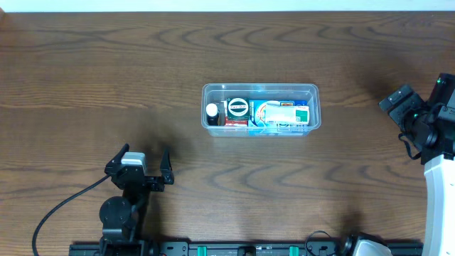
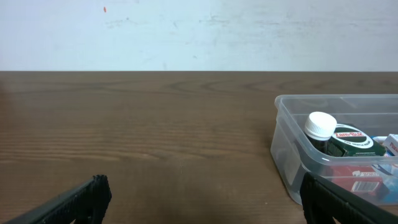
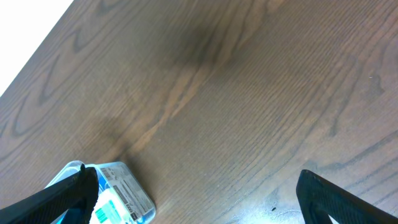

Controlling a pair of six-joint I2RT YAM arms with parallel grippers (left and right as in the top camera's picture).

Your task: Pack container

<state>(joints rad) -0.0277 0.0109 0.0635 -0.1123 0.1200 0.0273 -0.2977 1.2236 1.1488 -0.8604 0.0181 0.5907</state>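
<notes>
Item: container (image 1: 206, 107), a clear shallow plastic tub with rounded corners and a rim.
Location: middle of the brown wooden tabletop (image 1: 106, 71), long side running left to right, standing flat and open; no lid in view.
Contents, left end: small dark bottle (image 1: 212, 111) with a white cap, standing upright against the end wall.
Contents, next along: dark green box with a round white logo, lying over a red box (image 1: 234, 122).
Contents, right part: blue and white box (image 1: 281, 114), lying flat and filling the remainder of the tub.
Outside the tub: no loose goods visible on the wood in any view.
Progress: judged complete or very nearly so; the tub looks full along its length and nothing is seen waiting to go in. Whether a lid belongs to the job cannot be told.
Left claw (image 1: 144, 160): spread wide, holding nothing and touching nothing; it is raised near the front edge, well apart from the tub, with the tub's left end visible off to its right in the wrist view.
Right claw (image 3: 193, 186): fingers spread wide, nothing between them, bare wood beneath; it hangs at the far right, well apart from the tub, whose corner shows at the lower left of the wrist view.
Remaining work: probably none beyond parking both arms.
</notes>
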